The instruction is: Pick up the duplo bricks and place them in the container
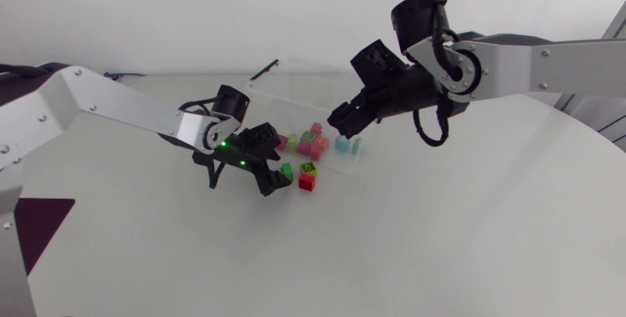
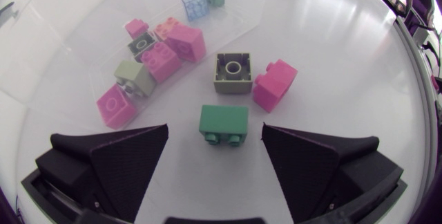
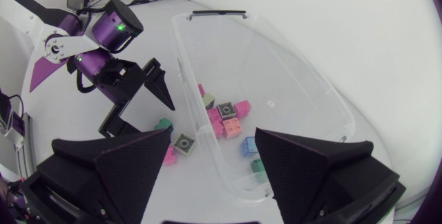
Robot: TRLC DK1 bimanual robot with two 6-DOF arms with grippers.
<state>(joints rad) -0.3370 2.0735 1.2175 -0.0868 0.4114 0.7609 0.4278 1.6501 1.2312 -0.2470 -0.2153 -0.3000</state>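
Note:
Three loose duplo bricks lie on the table beside the clear container [image 1: 293, 92]: a green brick [image 2: 224, 122], an olive-grey one [image 2: 232, 72] and a pink one [image 2: 275, 84]. My left gripper [image 2: 214, 156] is open and low over the table, and the green brick [image 1: 287, 171] lies just ahead of its fingertips, touching neither. Several pink, olive, blue and green bricks [image 1: 313, 142] lie inside the container. My right gripper [image 1: 339, 121] hangs open above the container [image 3: 290, 65], holding nothing. From there I see my left gripper [image 3: 141, 106] beside the loose green brick [image 3: 164, 124].
The container's thin clear wall [image 2: 69, 51] runs close beside the loose bricks, to the side of my left gripper. My two grippers are apart, the left low beside the container and the right high above it. White tabletop [image 1: 411, 239] stretches toward the front and right.

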